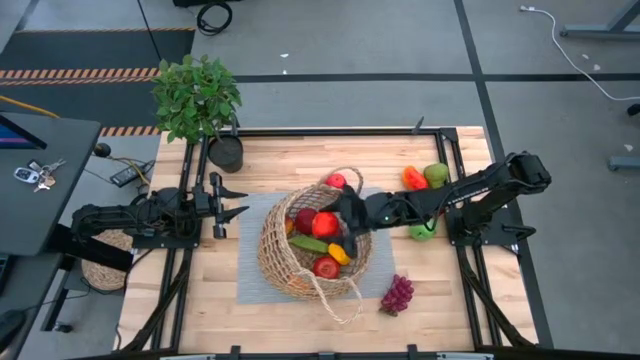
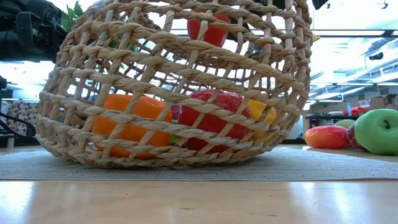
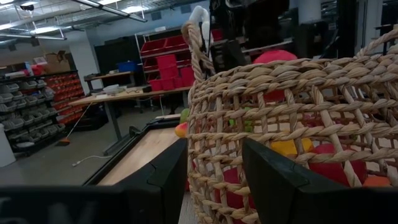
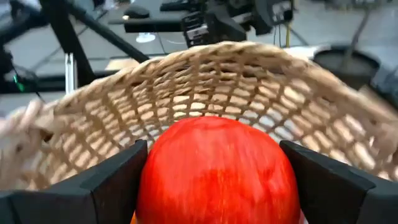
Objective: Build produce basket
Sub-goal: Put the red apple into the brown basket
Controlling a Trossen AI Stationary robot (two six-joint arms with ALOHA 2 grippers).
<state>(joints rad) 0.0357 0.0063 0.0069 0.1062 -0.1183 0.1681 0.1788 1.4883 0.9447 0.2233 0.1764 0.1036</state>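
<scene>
Reaching across from the table's 3 o'clock side, the right gripper (image 1: 344, 222) hangs over the mouth of the wicker basket (image 1: 285, 268), its fingers (image 4: 112, 180) spread wide and pressed against both sides of a red apple (image 4: 214, 171); the right wrist view shows that apple filling the gap between them, with the basket's woven wall curving behind it. In the high view the same apple (image 1: 325, 224) sits at the basket's centre, under the gripper.

The basket stands tilted on a grey mat (image 1: 250, 285) in the middle of the wooden table (image 1: 460, 300), one looped handle (image 1: 335, 298) trailing toward 6 o'clock. Inside it lie a dark red apple (image 1: 305, 221), a cucumber (image 1: 309, 243), a yellow pepper (image 1: 340, 253) and another red fruit (image 1: 325, 266) toward 6 o'clock. One more red piece (image 1: 336, 181) sits at the basket's 12 o'clock rim. Through the weave, the low view shows an orange pepper (image 2: 127, 121) and a red piece (image 2: 211, 118) resting on the bottom.

Outside the basket, purple grapes (image 1: 397, 294) lie at its 4 o'clock, just off the mat. At 2 o'clock, an orange pepper (image 1: 415, 179) touches a green pear-like fruit (image 1: 436, 174), and a green apple (image 1: 424, 231) lies under the right arm at 3 o'clock.

The left gripper (image 1: 228, 201) waits at the basket's 9 o'clock, its fingers (image 3: 168, 177) apart and holding nothing, the wicker wall just ahead of them. A potted plant (image 1: 196, 97) stands at the table's 11 o'clock corner.
</scene>
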